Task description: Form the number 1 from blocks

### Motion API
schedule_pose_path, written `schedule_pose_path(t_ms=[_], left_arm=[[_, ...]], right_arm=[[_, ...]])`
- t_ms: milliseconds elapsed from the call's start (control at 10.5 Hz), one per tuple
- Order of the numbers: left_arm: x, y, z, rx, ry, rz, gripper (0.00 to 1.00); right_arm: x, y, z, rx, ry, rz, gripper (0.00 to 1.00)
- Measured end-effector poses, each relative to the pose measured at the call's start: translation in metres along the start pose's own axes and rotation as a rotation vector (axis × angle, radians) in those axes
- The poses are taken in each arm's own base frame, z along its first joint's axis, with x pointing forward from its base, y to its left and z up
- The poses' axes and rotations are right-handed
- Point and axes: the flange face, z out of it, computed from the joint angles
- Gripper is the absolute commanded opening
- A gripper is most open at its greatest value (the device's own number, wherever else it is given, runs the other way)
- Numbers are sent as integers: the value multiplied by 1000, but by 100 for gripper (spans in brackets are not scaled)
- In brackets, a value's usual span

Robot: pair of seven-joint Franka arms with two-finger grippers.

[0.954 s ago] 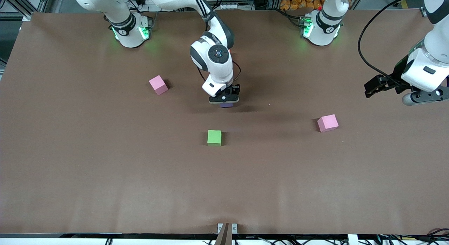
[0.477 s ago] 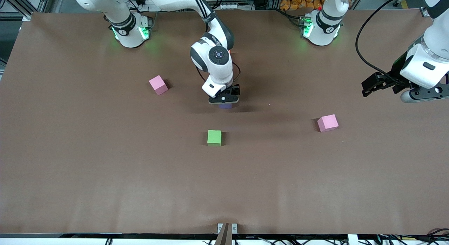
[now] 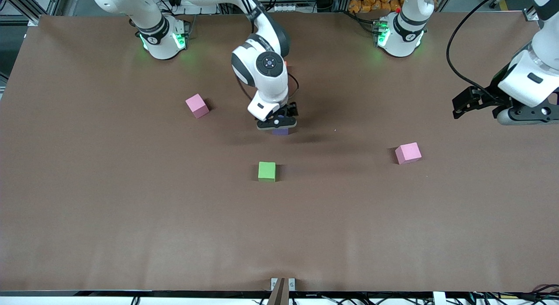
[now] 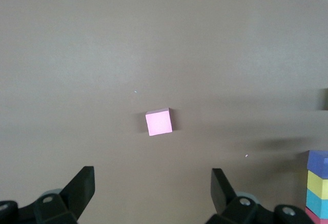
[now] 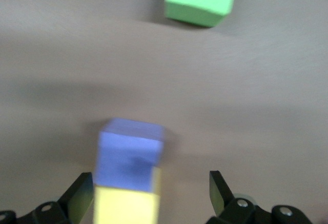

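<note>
purple block [image 5: 130,154] tops yellow [image 5: 125,207], light blue [image 4: 317,203] and red [image 4: 316,216] — one row.

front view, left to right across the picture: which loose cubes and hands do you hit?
Pink cube → green cube → right hand, open over the purple block → second pink cube → left hand, open, waiting above the table.

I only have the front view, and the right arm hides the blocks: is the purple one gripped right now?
Observer: No. The right wrist view shows the right gripper with fingers open, wider than the purple block.
Operator: What's next to it?
Observer: The left wrist view shows the yellow block touching it, then the light blue block and red block, one line.
Operator: And the left gripper?
Observer: Waiting above the left arm's end of the table, fingers open.
</note>
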Motion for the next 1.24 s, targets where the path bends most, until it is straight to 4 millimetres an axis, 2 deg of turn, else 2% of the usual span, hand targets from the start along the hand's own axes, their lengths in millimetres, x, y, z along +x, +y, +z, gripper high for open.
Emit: schedule_pose_path(t_ms=[191,382,572,668,859,954,1145,1240], left_arm=[[-4,-4,-13,3,-19,-5,100],[-11,-3,-26,6,-47,0,100],[-12,0,-26,6,-56,5,100],[-12,-1,-26,6,-56,4,100],[-12,-2,-28,6,-54,2,100],[-13,0,-27,7,-61,6,100],[-15,7,-27,8,-69,20,100],[-16,12,-27,8,-70,29,100]], right_arm=[[15,49,-46,-30,-51,-155,100],[30,112,-96,-14,-59,-184,100],[41,194,-156,36,-9,-60,100],[44,244,-187,65,32,46,100],[36,354,-238,111,89,244,100],[28,399,-257,120,92,315,100],[12,468,-285,126,85,422,100],[6,489,-293,126,81,434,100]])
